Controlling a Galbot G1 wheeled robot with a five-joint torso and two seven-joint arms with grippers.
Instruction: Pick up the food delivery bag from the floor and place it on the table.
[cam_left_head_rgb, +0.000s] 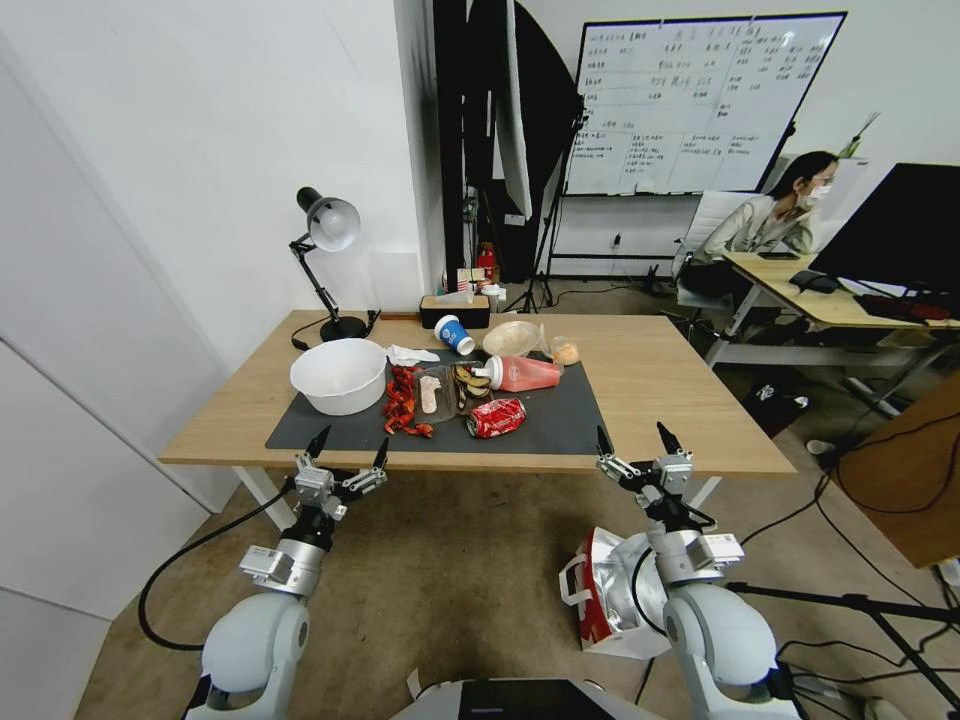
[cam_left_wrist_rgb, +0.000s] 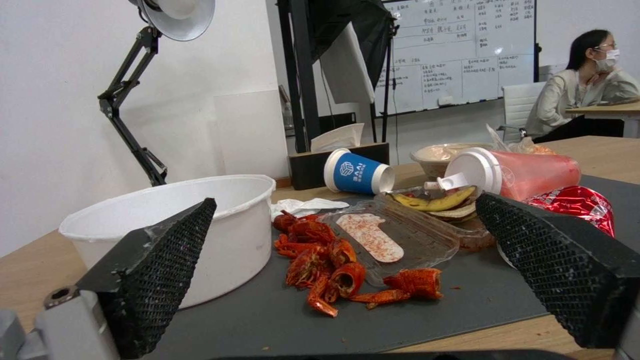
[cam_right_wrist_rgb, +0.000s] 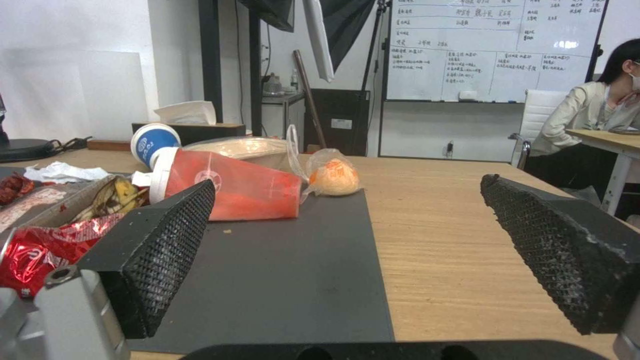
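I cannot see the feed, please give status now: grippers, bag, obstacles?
Left gripper and right gripper open, empty, at table front edge. Food delivery bag on floor under right arm. Mat cluttered with food waste.

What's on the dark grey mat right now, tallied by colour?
White: 2, round white plastic bowl, crumpled white tissue
Red: 3, pile of red crayfish shells, crushed red soda can, tipped red plastic cup with white lid
Clear: 1, clear plastic tray holding banana peel
Total: 6
The white-and-red food delivery bag is on the floor, not counted.
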